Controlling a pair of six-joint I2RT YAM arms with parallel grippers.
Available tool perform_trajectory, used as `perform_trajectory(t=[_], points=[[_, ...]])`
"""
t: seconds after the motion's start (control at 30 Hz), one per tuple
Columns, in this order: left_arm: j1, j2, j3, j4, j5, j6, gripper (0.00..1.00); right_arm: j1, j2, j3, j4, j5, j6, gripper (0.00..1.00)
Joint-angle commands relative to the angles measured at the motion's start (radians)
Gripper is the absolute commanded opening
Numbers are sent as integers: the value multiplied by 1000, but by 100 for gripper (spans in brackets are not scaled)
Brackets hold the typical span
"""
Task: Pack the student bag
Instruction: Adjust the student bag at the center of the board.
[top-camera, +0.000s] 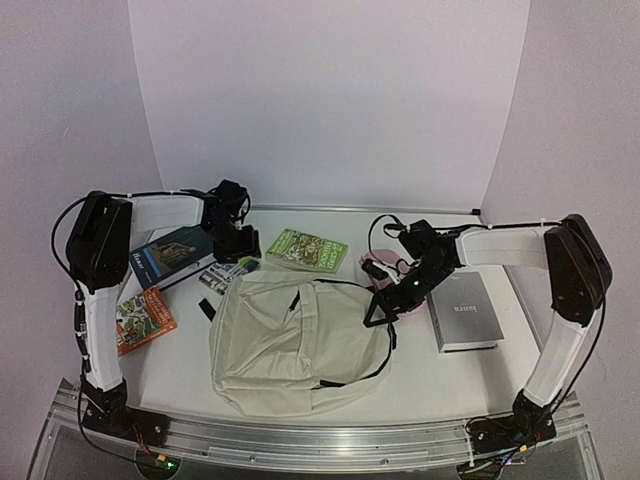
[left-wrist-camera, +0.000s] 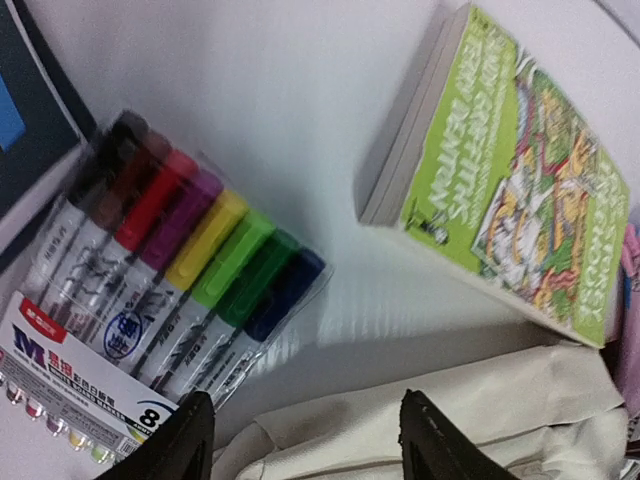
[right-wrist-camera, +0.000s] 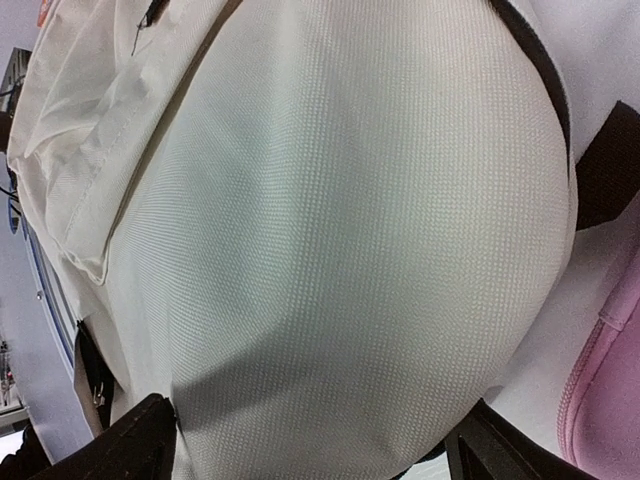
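Cream student bag (top-camera: 290, 345) lies flat in the middle of the worktop (top-camera: 420, 385), between my two arms, its black straps trailing off its right side and a black zipper line running across its upper part.

My left end effector (top-camera: 240, 250) hangs over the bag's far left corner. In my left wrist view its two dark fingers (left-wrist-camera: 185, 440) stand apart, with a fold of the cream fabric showing in the gap below them; nothing is pinched between them. Just beyond lies a clear pack of coloured markers (left-wrist-camera: 150, 290), caps running from black through red, purple, yellow and green to blue. A green paperback (left-wrist-camera: 510, 190) lies past the bag's top edge, and the corner of a dark blue book (left-wrist-camera: 20, 130) shows beside the markers.

My right end effector (top-camera: 385, 300) sits at the bag's right edge. Its fingers (right-wrist-camera: 150, 440) are spread wide at the bottom corners of my right wrist view, and the bag's rounded cream side fills the space between them; I cannot tell whether they touch the fabric. A pink pencil case (right-wrist-camera: 605, 400) lies just beside the bag there.

Farther out, an orange book (top-camera: 143, 320) lies near my left arm and a grey book (top-camera: 463, 310) near my right.
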Motion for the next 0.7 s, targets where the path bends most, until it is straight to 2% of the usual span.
perform_trajectory(t=[0.0,0.07,0.13,0.37,0.53,0.67], points=[[-20,-122,38,-67,-18,27,80,2,-115,-3,1,58,-7,97],[-24,-199,-36,-67,-24,5,89,3,-163,-17,1,88,-20,98],[-27,-286,-144,-49,-15,-33,93,2,-209,-37,1,99,-35,98],[-78,-463,-470,-39,-23,-176,93,46,-246,-97,-21,53,-116,98],[-102,-512,-618,10,9,-240,80,130,-223,-128,-34,84,-185,98],[-102,-484,-653,94,41,-256,60,175,-170,-143,-22,176,-216,94]])
